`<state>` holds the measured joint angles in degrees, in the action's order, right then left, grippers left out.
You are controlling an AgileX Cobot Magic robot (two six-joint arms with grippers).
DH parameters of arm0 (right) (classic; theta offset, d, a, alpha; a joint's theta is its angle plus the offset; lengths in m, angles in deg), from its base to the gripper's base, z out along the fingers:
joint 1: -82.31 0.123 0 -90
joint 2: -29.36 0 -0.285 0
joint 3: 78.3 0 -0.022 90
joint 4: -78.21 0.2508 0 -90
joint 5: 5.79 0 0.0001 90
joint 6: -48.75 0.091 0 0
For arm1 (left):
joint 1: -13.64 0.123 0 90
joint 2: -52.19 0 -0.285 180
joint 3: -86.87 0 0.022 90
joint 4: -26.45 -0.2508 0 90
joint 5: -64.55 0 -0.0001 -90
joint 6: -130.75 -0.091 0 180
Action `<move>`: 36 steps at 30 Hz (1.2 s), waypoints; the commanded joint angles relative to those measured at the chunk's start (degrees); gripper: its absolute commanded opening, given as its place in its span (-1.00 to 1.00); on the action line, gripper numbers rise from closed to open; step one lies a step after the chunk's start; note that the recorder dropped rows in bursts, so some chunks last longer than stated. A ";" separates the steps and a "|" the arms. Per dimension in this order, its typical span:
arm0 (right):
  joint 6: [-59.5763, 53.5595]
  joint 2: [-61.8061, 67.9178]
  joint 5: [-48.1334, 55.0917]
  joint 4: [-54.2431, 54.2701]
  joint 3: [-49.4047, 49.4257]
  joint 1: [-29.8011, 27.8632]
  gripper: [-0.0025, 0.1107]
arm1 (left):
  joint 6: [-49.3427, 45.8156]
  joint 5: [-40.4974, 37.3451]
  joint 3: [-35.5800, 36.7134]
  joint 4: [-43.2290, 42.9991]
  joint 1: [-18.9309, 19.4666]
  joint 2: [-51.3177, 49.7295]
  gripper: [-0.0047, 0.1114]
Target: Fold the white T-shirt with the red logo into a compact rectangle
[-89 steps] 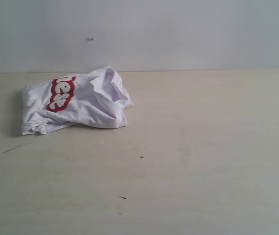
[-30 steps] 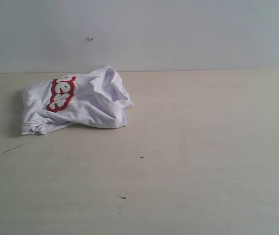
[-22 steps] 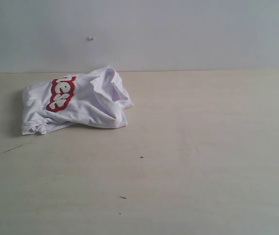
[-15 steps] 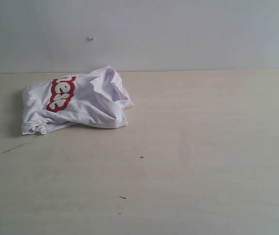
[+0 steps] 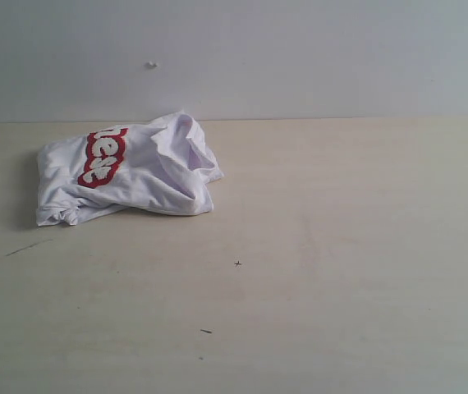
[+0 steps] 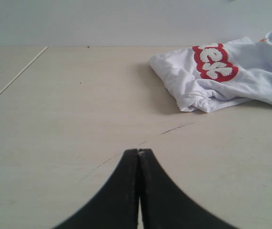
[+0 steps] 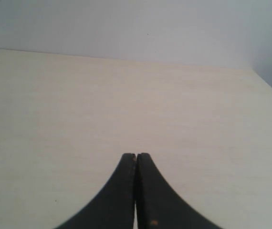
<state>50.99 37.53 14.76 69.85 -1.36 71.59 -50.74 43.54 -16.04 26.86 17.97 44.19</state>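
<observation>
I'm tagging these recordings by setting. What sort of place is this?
Probably a robot lab or test bench: a pale wooden table against a blank grey wall, a crumpled white T-shirt on it, and the black left gripper and right gripper, both shut.

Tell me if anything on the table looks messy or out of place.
The white T-shirt lies crumpled in a heap at the far left of the table, its red logo creased and partly hidden in folds. A few dark marks dot the surface. Nothing else stands out.
</observation>
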 commanded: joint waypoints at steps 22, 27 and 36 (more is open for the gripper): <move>-4.56 -0.38 0.73 -0.25 0.27 0.10 -0.96 | 0.20 0.62 0.13 0.44 -0.32 0.22 -0.88; -4.56 -0.38 0.73 -0.25 0.27 0.10 -0.96 | 0.20 0.62 0.13 0.44 -0.32 0.22 -0.88; -4.59 -0.38 0.49 -0.25 0.27 0.10 -0.96 | 0.20 0.62 0.13 0.44 -0.32 0.22 -0.88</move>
<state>46.84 37.53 15.78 69.85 -1.36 71.59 -50.74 43.54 -16.04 26.86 17.97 44.19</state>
